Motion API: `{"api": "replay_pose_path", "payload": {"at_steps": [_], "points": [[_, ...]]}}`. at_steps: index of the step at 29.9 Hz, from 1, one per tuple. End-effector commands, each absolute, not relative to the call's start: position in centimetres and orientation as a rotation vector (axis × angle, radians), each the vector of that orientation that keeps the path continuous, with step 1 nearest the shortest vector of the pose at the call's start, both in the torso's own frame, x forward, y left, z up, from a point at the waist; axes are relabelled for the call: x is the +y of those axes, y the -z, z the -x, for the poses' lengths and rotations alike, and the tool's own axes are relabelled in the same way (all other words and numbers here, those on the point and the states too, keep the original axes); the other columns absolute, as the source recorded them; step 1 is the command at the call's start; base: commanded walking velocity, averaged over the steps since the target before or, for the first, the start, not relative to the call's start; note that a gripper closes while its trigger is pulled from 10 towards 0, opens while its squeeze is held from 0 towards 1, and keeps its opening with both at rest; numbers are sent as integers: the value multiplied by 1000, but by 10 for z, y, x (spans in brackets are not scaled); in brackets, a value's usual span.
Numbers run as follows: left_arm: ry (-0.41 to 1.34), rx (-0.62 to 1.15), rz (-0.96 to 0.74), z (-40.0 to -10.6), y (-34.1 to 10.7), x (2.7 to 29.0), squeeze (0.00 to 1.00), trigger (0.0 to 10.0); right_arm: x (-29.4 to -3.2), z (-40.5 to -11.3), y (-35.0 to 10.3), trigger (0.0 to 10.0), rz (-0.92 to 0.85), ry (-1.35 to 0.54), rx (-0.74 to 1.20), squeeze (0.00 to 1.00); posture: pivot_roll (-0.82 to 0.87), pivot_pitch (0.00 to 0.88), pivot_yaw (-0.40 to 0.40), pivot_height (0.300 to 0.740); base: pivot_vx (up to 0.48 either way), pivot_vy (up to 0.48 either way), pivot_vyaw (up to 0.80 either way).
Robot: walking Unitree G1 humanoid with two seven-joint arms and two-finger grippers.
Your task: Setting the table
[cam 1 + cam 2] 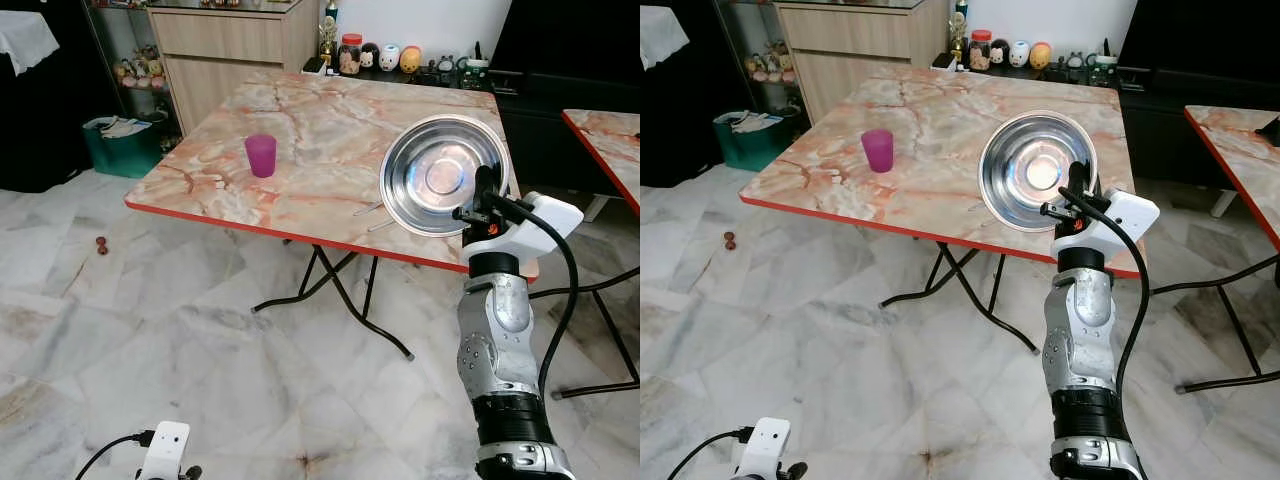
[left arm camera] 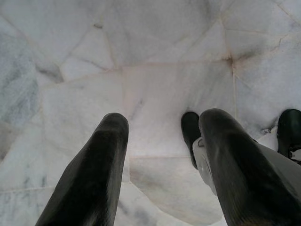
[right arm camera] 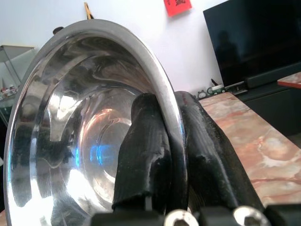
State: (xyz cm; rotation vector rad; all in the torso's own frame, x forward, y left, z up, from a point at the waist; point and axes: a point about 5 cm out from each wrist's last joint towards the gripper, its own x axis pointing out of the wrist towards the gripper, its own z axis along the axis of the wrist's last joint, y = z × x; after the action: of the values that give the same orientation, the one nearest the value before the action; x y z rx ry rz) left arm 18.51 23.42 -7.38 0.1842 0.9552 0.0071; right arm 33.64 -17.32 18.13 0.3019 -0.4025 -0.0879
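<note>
A shiny steel bowl (image 1: 440,172) is held up on edge, its hollow facing me, in front of the near right part of the marble-patterned table (image 1: 320,160). My right gripper (image 1: 486,188) is shut on the bowl's right rim; in the right wrist view the two black fingers (image 3: 146,141) pinch the rim of the bowl (image 3: 84,122). A purple cup (image 1: 261,155) stands upright on the table's left half. Just under the bowl, cutlery (image 1: 370,210) lies on the table, partly hidden. My left gripper (image 2: 162,141) hangs low over the floor, open.
The table has a red edge and black folding legs (image 1: 335,290). A second such table (image 1: 610,140) stands to the right. Behind are a wooden cabinet (image 1: 230,50), a low shelf with jars and figurines (image 1: 385,55), and a green bin (image 1: 120,145). Marble floor lies all around.
</note>
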Motion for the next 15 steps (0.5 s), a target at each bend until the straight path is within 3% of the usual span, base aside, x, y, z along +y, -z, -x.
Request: {"api": "replay_pose_path", "payload": {"at_steps": [1, 15], "points": [[1, 966, -192, -184, 74, 234, 0, 10000, -173, -337, -186, 10000, -292, 82, -414, 0, 30, 0, -9, 740, 0, -360, 0], [6, 968, -199, -186, 74, 234, 0, 10000, -172, -338, -187, 10000, -291, 81, -408, 0, 27, 0, -2, 740, 0, -364, 0]]}}
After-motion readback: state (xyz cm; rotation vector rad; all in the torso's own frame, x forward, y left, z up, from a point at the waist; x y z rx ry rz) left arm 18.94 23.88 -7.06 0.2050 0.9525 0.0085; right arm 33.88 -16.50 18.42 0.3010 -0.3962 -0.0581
